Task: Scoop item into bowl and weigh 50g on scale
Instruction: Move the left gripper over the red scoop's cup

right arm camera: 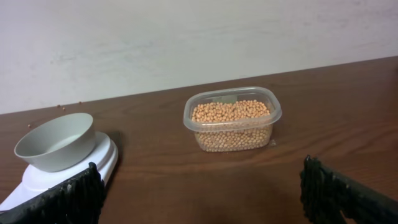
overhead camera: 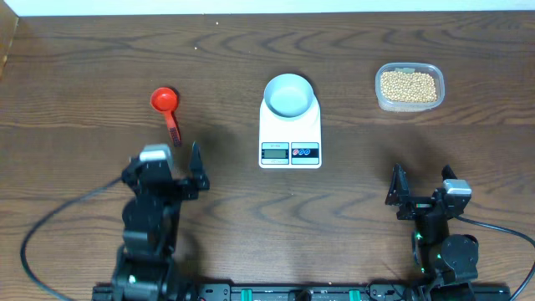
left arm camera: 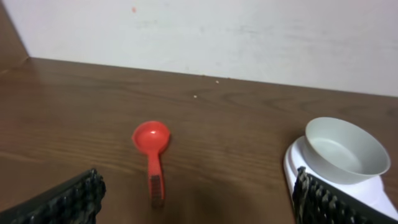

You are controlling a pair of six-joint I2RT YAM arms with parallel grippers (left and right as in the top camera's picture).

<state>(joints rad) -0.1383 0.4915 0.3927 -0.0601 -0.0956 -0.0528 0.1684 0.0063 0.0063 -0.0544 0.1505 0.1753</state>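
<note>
At the bottom of the overhead frame both arms are raised. The left tool (left arm camera: 198,202) and the right tool (right arm camera: 199,193) each have fingers spread wide, gripping nothing. Just beyond the left one lies the red scoop (overhead camera: 165,104), handle toward it, handy for pickup. At centre the scale (overhead camera: 290,130) carries the empty bowl (overhead camera: 288,94), so filling can be read directly. Upper right, the beans (overhead camera: 408,85) fill a clear tub (overhead camera: 377,90) on the desk (overhead camera: 84,67).

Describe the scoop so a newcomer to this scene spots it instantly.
Find the flat white rectangular scale mid-table, carrying a pale round bowl. On its left-arm side, alone on the dark wooden tabletop, lies a plastic scoop. It alone is bright red with a handle.
</note>
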